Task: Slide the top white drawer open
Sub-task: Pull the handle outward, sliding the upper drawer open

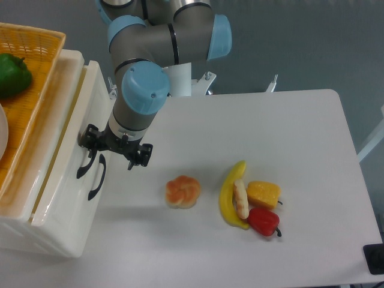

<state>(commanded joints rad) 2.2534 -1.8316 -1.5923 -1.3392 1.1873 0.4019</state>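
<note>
We saw the gripper (95, 157) down at the cabinet's front, its fingers about the handle (86, 169) of the top drawer (90, 114), placed there to pull. We could not tell whether it had closed. The drawer already stood slightly out from the cabinet. A basket (33, 78) sat on top; toy food (249, 198) lay well apart.

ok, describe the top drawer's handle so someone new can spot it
Start at the white cabinet on the table's left edge, under the orange basket. Two black curved handles sit on its front. The top drawer's handle is the one nearer the cabinet, right at the gripper; the other handle sits just outside it.
</note>
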